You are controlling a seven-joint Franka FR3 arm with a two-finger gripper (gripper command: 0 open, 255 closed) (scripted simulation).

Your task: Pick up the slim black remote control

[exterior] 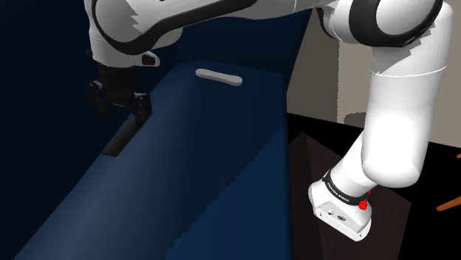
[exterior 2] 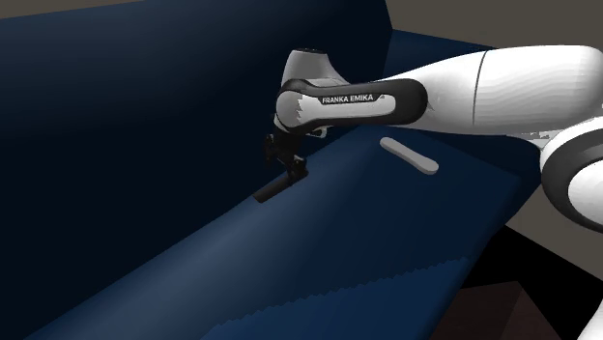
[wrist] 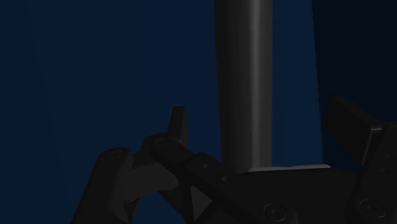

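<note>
The slim black remote (exterior: 120, 137) lies flat on the dark blue sofa seat (exterior: 207, 170), close along the foot of the backrest. My black gripper (exterior: 122, 111) hangs just above its far end, fingers pointing down. In the second exterior view the gripper (exterior 2: 287, 170) sits right over the remote (exterior 2: 275, 187). In the wrist view the remote (wrist: 245, 76) runs as a long dark bar away from the hand, passing between the two fingers. The gripper (wrist: 261, 113) is open, with its fingers standing apart on either side of the remote and not clasping it.
A white elongated remote-like thing (exterior: 219, 77) lies farther along the seat, also seen as the white bar (exterior 2: 410, 155) beyond the arm. The sofa backrest (exterior: 44, 125) rises right beside the gripper. The dark stand (exterior: 318, 159) is at the shoulder view's lower right.
</note>
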